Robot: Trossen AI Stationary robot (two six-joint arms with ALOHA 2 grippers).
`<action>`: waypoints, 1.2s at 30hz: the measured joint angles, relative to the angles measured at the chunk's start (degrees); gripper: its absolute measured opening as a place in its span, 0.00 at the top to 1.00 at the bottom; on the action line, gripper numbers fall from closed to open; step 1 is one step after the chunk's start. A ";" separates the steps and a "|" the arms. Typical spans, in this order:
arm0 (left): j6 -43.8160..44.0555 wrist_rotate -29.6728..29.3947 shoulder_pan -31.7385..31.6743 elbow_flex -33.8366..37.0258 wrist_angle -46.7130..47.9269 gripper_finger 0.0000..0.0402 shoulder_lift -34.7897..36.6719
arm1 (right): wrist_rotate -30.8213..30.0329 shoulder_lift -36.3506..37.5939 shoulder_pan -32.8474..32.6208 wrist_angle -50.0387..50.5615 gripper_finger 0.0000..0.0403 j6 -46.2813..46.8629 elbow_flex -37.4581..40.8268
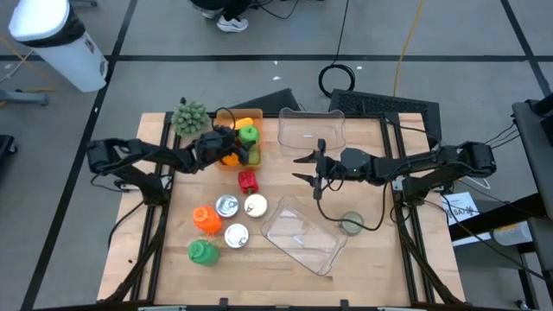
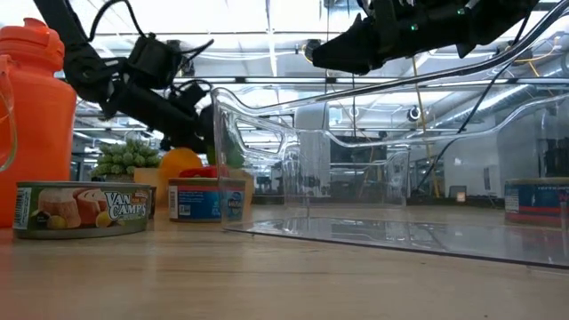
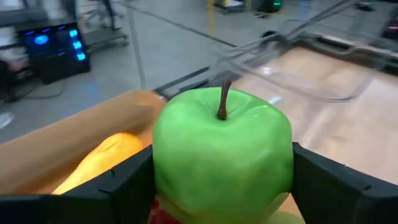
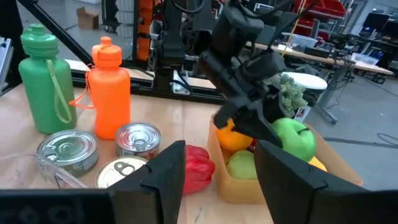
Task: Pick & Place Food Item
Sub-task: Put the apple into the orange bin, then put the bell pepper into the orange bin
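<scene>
Presently, a wooden table [image 1: 363, 268] is seen to carry every item, with both dark arms reaching inward from its sides. Two clear plastic containers are noted: one [image 1: 304, 235] lies tilted near the front centre, and the other [image 1: 311, 131] sits at the far edge. A plastic box [image 1: 235, 117] of produce is found at the far left of centre, with a bushy green plant [image 1: 189, 115] just beside it. The left gripper [image 1: 238, 147] is positioned over this box, its fingers closed against either side of a green apple [image 3: 222, 155], which is held above the other fruit in the box; an orange piece [image 4: 231, 138] and a second pale green fruit [image 4: 244, 165] are seen beneath it. The right gripper [image 1: 304, 168] is suspended over bare table between the two containers, its fingers parted and nothing between them. An orange bottle [image 1: 206, 218] and a green bottle [image 1: 203, 252] lie toward the front left. Three round tins [image 1: 228, 206] [image 1: 256, 206] [image 1: 236, 235] are grouped next to the bottles, and a further tin [image 1: 352, 224] is set apart at the right of the tilted container. A red pepper [image 1: 248, 180] is recorded lying on the table just in front of the box.
</scene>
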State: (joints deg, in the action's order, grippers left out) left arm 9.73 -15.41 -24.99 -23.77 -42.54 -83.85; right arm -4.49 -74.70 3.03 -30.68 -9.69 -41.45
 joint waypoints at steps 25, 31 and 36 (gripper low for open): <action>0.96 -2.83 -0.45 0.13 4.87 0.03 12.18 | -0.17 0.00 0.00 0.70 0.52 1.09 0.00; -0.30 -10.59 -2.72 0.13 10.93 0.06 13.40 | -0.05 0.00 0.00 0.70 0.51 1.11 0.00; 3.56 -13.13 -4.50 0.13 14.22 0.11 13.40 | 0.00 0.00 0.00 0.70 0.51 1.14 0.00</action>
State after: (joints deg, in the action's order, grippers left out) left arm 13.29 -28.54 -29.50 -23.64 -28.32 -70.46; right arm -4.49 -74.70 3.03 -29.98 -8.56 -41.45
